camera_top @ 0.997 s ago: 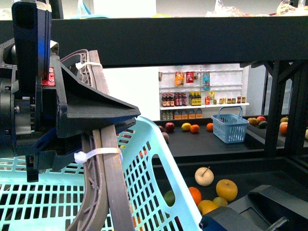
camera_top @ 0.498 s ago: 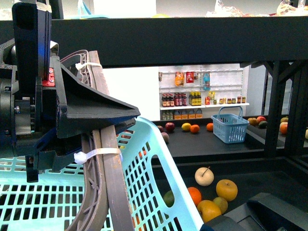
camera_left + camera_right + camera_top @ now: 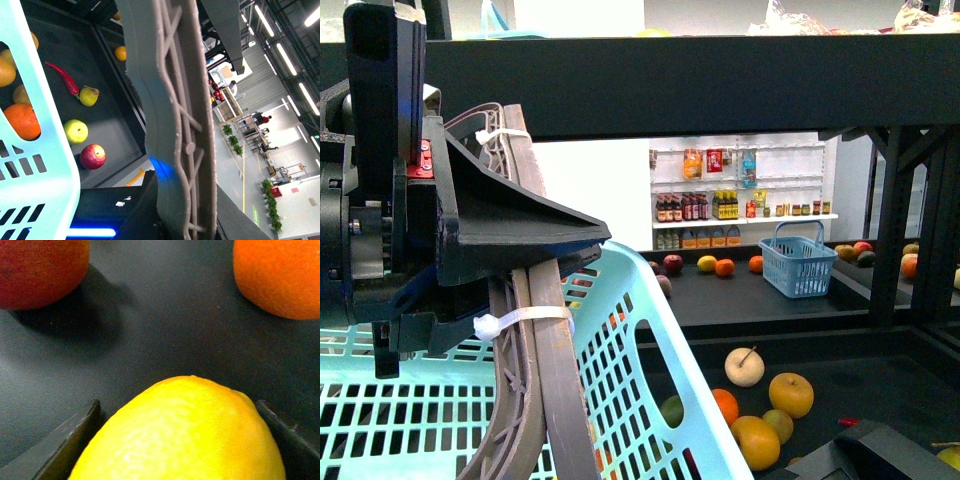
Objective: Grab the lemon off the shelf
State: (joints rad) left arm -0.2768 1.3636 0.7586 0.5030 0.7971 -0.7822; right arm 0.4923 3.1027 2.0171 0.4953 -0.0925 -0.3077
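1. Shelf (image 3: 720, 90): we are working its near lower deck, right side, where loose fruit lies.
2. Basket (image 3: 650, 400): near left, with its handle (image 3: 535, 330) clamped in our left gripper (image 3: 510, 250).
3. Right gripper (image 3: 177, 430): its fingers (image 3: 60, 445) flank the lemon (image 3: 185, 450). We cannot tell whether they are gripping or just beside it.
4. The lemon looks to sit on the deck, near an orange (image 3: 280, 275) and a red fruit (image 3: 40, 270). We judge the approach done; squeeze and lift-out remain.

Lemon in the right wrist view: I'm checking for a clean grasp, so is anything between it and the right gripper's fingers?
Nothing visible does. The lemon sits on the dark shelf deck between the two fingers of the right gripper. The orange and the red fruit lie farther off, apart from it.
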